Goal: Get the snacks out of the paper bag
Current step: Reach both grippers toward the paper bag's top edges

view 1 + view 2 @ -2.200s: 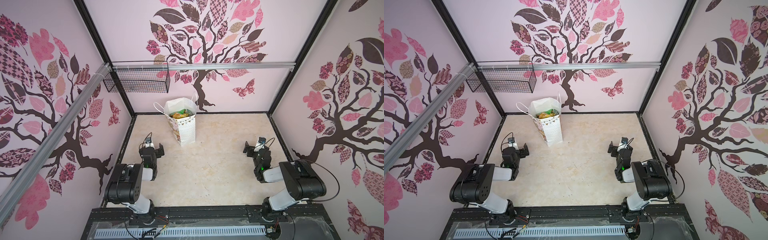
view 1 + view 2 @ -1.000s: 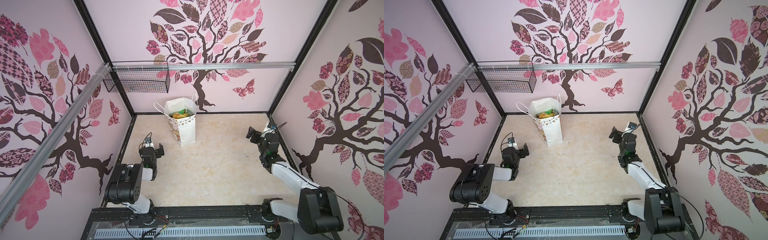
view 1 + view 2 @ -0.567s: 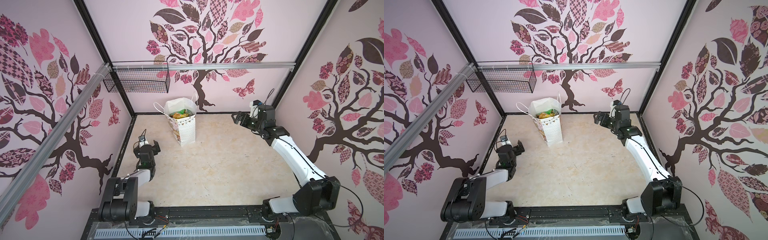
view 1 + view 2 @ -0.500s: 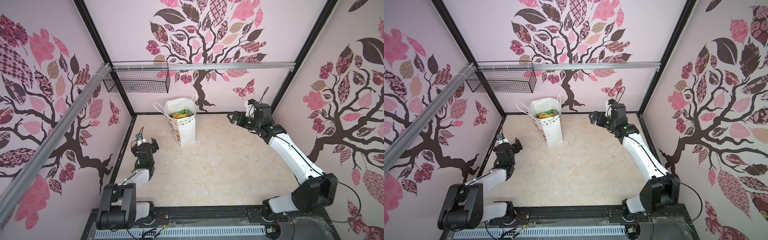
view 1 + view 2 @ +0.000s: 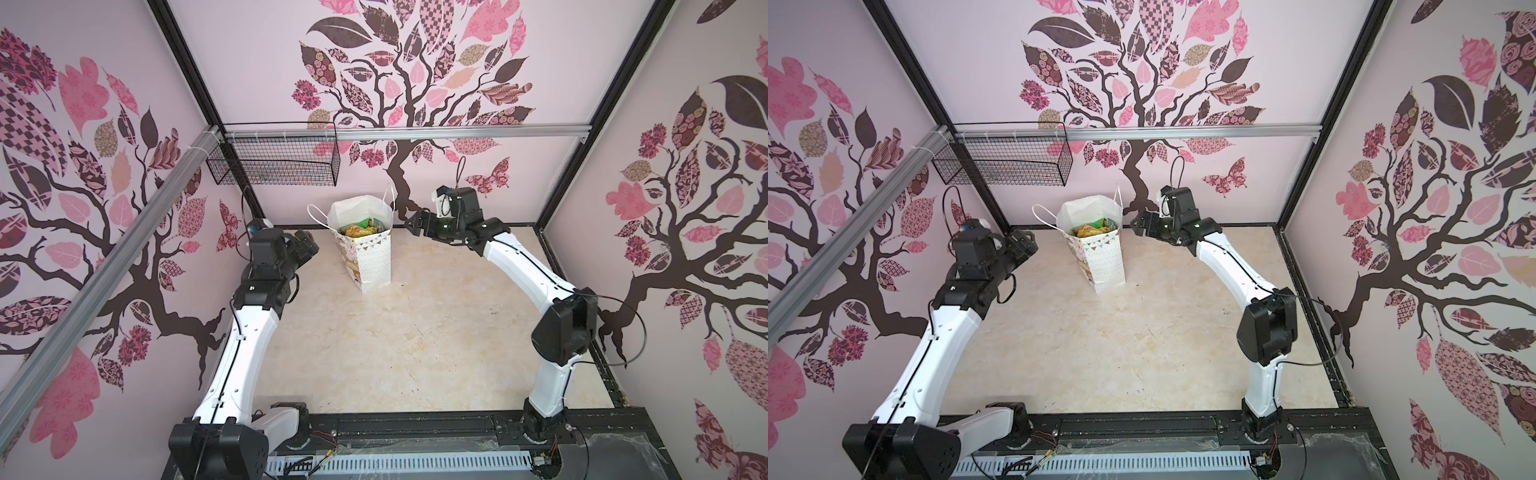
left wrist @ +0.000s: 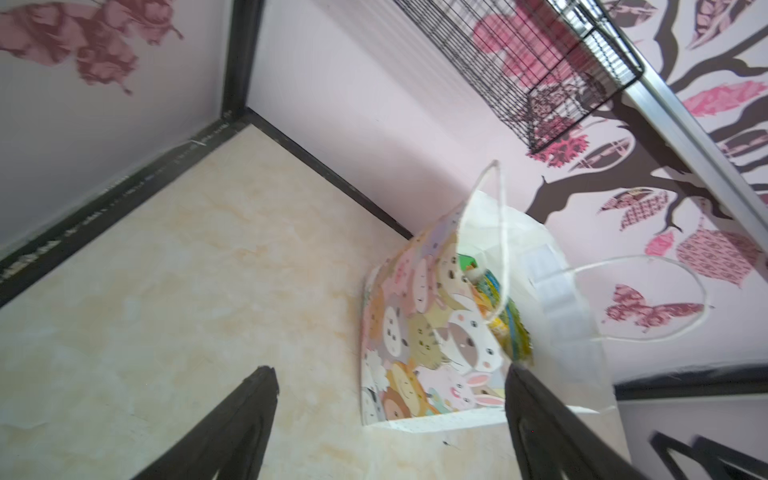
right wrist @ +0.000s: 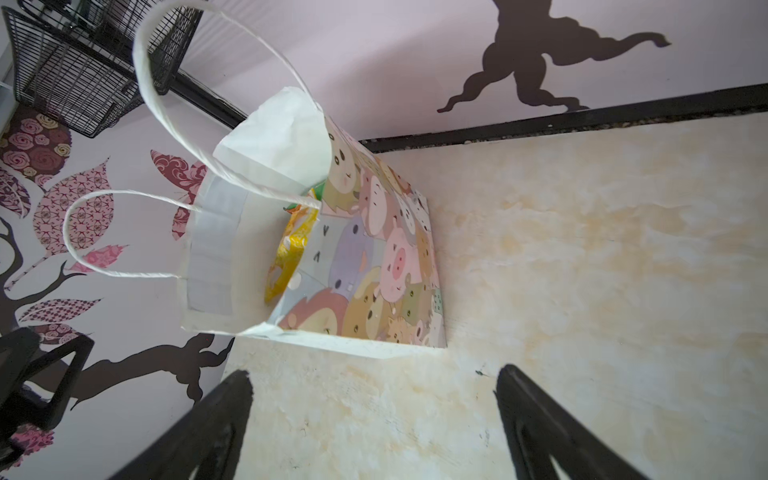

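ok so this is the approach step imo, nothing's out yet. The paper bag [image 5: 368,253] stands upright on the counter [image 5: 415,332] near the back wall, mouth open. The snacks [image 5: 360,227] are all inside it, piled up to about the rim, w/ yellow + green packets on top.

The left gripper [image 5: 306,246] hangs just beside the bag's left side. The right gripper [image 5: 415,222] is just beside the mouth on the right. Neither touches the bag. Both are spread wide w/ nothing between the jaws, which is clear in the wrist views.

How I'd do it: the bag's tall, light paper, so it'll prob tip or slide if one gripper just dives in.
- Steady a side wall or the rim w/ one gripper.
- Bring the other down from above into the mouth and pinch the top packet by a crinkly edge.
- Watch the cord handles [image 7: 145,62], they arch over the opening and could snag a finger.
- Lift straight up and slow so the bag doesn't come along.
- Set the packet on bare counter well apart from the bag.

Vs earlier: a couple secs back both arms sit folded by the front rail, grippers low and well apart from the bag. Half a sec back the right one is already up by the bag, while the left is lower down by the left wall. Now the left has come up beside the bag too. Bag + snacks haven't budged afaict.
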You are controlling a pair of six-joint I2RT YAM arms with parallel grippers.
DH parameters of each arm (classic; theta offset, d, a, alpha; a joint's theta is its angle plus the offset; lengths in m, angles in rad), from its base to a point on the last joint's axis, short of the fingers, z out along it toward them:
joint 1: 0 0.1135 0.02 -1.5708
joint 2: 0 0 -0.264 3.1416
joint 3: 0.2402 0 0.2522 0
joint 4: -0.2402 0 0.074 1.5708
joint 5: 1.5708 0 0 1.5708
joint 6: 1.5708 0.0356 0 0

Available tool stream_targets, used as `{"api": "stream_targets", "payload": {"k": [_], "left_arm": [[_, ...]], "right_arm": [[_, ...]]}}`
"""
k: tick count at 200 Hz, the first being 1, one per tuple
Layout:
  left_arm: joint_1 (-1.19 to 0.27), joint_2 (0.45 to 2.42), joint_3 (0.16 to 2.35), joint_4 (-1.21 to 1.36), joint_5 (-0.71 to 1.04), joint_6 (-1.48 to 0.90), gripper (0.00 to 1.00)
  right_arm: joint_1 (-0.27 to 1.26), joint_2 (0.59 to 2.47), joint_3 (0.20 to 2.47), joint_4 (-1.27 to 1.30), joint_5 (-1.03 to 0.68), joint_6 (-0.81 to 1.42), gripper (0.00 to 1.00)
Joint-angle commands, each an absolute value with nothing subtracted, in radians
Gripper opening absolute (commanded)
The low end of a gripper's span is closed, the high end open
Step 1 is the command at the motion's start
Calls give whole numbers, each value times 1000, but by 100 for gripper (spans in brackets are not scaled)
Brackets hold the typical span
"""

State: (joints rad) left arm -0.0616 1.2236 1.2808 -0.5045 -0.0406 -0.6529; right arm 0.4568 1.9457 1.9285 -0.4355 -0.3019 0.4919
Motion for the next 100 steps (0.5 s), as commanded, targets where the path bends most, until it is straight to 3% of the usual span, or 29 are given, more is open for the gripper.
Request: {"api": "stream_targets", "payload": {"k": [1,51,81,100], "left_arm": [[-148,1329,1452,-747,4,-690,84],[-158,1578,1686,-815,-46,-700,79],[-139,1683,1765,-823,-68,-695,78],[-120,1730,1793,-802,-30,-689,71]], "right_arm": [[489,2082,2116,-532,-256,485,95],[503,2403,2587,-693,-187,509,92],[503,2440,2594,-631,-197,533,80],[503,2441,2585,-607,-213,542,71]]}}
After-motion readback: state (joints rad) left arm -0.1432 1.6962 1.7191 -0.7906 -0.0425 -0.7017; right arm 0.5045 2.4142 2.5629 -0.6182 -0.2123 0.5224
